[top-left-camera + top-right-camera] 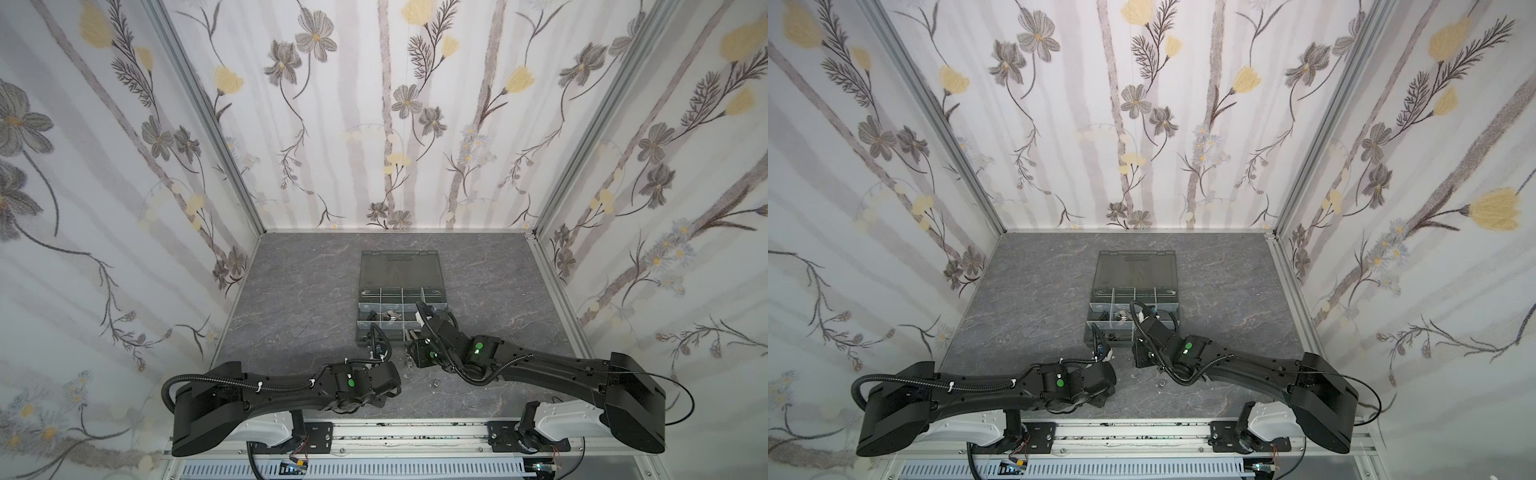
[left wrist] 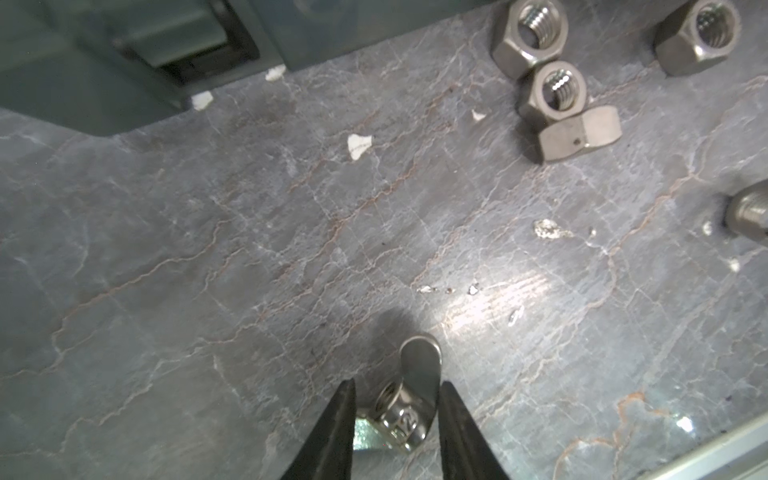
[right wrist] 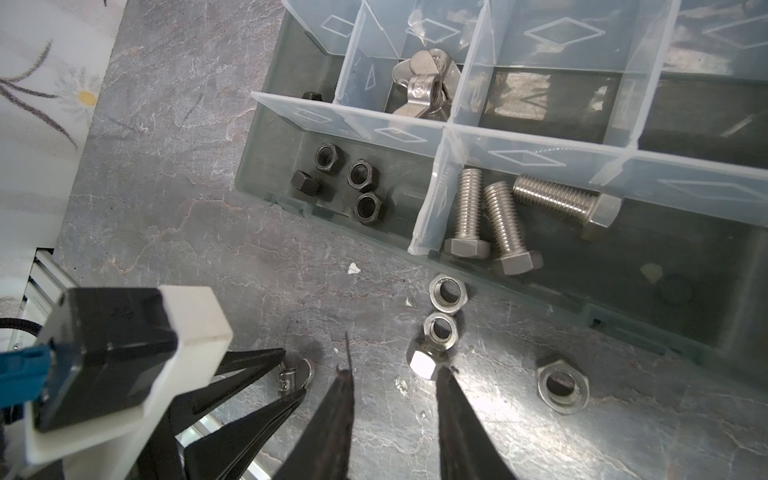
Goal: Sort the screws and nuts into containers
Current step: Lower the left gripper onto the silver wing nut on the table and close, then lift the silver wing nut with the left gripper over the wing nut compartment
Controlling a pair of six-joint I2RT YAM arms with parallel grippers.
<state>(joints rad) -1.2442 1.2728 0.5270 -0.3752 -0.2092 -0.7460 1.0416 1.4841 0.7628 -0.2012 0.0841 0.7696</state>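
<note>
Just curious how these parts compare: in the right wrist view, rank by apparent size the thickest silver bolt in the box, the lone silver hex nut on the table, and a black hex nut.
1. thick silver steel hex-head bolt
2. lone silver hex nut, though probably nearer the camera, so unsure
3. black hex nut

Your open containers hold three silver screws lying flat in a near compartment, four black nuts just left (wing nuts one row farther). Five silver nuts lie loose on the counter nearby; another wing nut sits between the left fingers.
</note>
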